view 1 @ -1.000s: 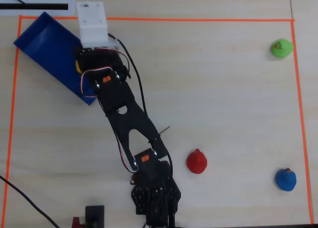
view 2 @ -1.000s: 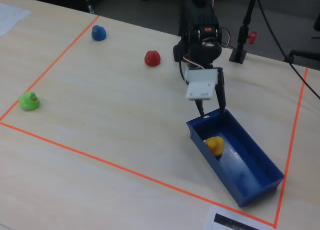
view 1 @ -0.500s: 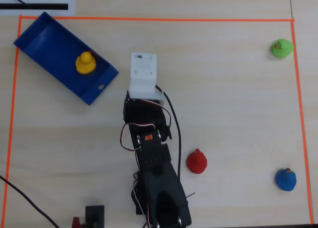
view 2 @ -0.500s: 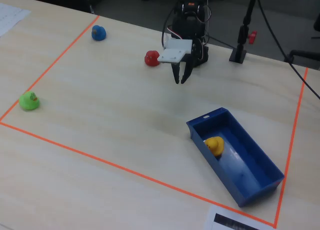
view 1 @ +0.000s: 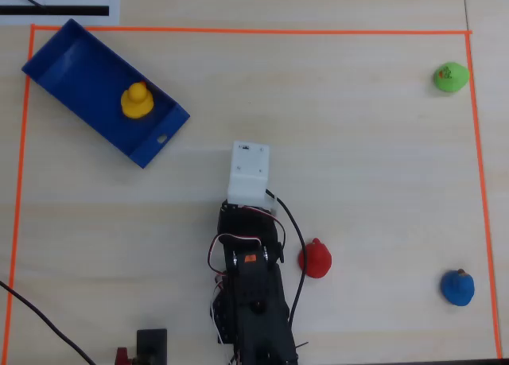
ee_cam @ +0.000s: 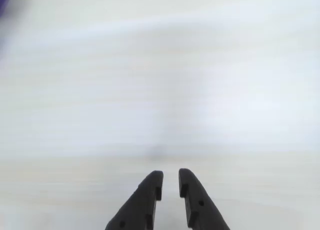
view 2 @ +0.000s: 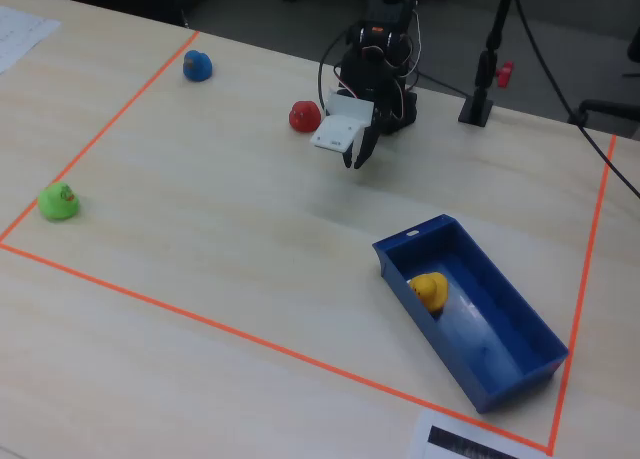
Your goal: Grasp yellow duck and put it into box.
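The yellow duck [view 1: 137, 100] sits upright inside the dark blue box [view 1: 79, 67] at the top left of the overhead view, near the short end with the small hole. In the fixed view the duck [view 2: 429, 290] is in the box [view 2: 500, 329] at the lower right. My gripper [view 2: 358, 157] hangs over bare table close to the arm's base, well apart from the box. In the wrist view the gripper [ee_cam: 170, 176] holds nothing; its two black fingers stand nearly together with a thin gap over blurred table. A white wrist part [view 1: 249, 172] hides the fingers in the overhead view.
A red duck [view 1: 316, 258] lies just right of the arm. A blue duck [view 1: 457, 288] is at the lower right and a green duck [view 1: 450, 77] at the upper right. Orange tape [view 1: 238, 31] frames the work area. A black stand [view 2: 478, 99] is left of the arm.
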`<action>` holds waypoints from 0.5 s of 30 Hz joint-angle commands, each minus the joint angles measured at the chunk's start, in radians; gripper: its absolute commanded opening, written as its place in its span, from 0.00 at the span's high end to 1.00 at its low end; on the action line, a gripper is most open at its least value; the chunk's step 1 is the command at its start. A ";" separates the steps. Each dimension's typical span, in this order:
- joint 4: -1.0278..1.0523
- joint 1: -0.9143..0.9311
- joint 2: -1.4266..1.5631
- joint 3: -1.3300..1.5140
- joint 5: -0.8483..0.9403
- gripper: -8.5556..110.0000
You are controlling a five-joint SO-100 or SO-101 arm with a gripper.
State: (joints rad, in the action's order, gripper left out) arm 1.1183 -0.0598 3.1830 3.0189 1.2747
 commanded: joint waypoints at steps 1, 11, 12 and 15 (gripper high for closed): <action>0.041 0.005 0.049 0.021 0.014 0.93; 0.118 -0.002 0.124 0.092 0.020 0.93; 0.126 -0.006 0.127 0.092 0.020 0.93; 0.140 -0.017 0.127 0.092 0.018 0.93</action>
State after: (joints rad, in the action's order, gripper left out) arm 1.2456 -0.0629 3.3088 3.1155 1.2916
